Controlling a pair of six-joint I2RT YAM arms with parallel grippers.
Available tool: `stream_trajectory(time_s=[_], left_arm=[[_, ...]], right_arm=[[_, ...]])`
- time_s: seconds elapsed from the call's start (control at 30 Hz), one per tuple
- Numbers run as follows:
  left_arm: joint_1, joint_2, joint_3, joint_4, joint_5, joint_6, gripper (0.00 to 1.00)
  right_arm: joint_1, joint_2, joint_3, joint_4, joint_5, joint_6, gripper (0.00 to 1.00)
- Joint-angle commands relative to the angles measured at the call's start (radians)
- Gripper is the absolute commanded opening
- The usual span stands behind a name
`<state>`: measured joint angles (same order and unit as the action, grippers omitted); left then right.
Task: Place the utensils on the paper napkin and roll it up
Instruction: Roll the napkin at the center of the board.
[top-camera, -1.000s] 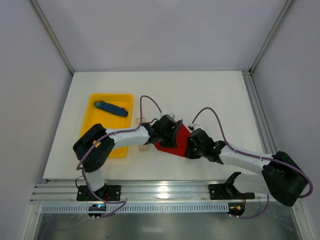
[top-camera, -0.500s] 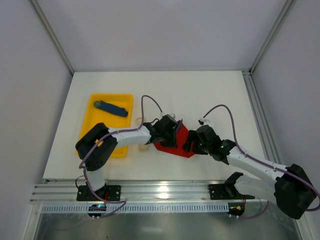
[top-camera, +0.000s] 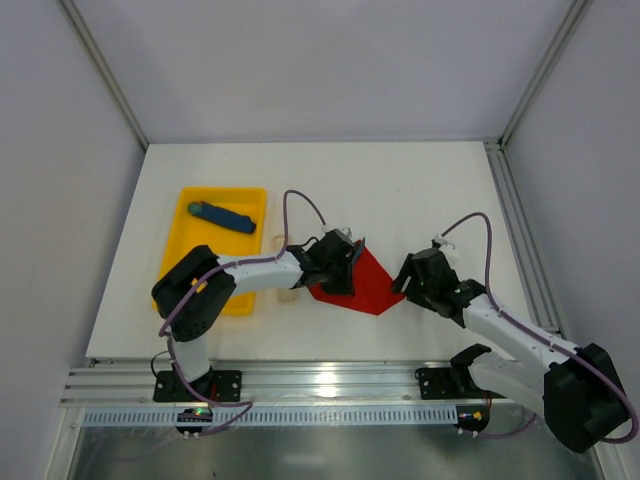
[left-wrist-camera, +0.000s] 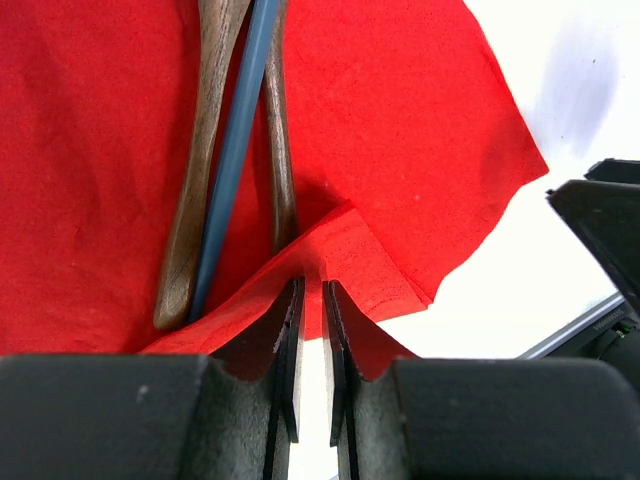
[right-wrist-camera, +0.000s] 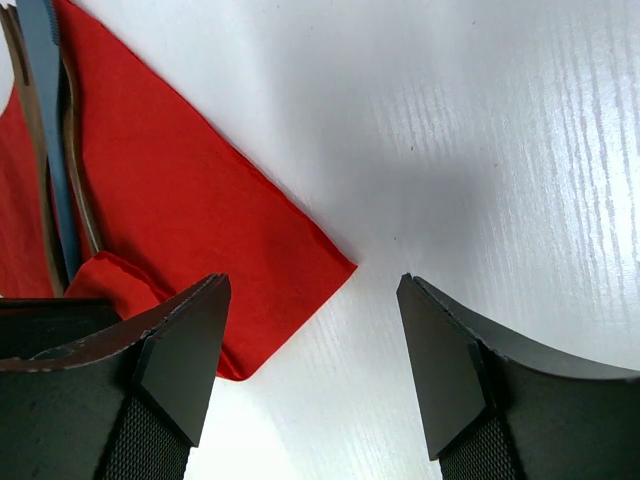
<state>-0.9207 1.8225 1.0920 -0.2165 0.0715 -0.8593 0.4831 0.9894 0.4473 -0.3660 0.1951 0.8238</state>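
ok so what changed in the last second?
The right gripper pulled away to the right, off the paper napkin, and now hangs open over the table beside its corner. The left gripper stayed shut on a fold at the napkin's edge, utensils lying on the sheet. The yellow tray and its blue object are unchanged.

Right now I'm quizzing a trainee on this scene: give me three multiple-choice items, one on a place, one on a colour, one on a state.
1. The right gripper is: A shut; B open; C out of view.
2. The tray is: A green; B yellow; C white.
3. The utensils lie: A in tray; B in right gripper; C on napkin.
Key: 1 B, jaws stand wide apart; 2 B, plain yellow from above; 3 C, they rest on the red sheet.
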Motion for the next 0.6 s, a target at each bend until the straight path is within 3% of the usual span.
stream_trajectory(time_s=[0.0,0.57], left_arm=[[-0.001,0.003,0.000,0.043,-0.015,0.008,0.16],[-0.003,0.003,-0.024,0.071,-0.009,-0.006,0.16]], right_arm=[[-0.003,0.031,-0.007,0.064,-0.017,0.005,0.76],[-0.003,0.129,-0.061,0.226,-0.101,0.057,0.77]])
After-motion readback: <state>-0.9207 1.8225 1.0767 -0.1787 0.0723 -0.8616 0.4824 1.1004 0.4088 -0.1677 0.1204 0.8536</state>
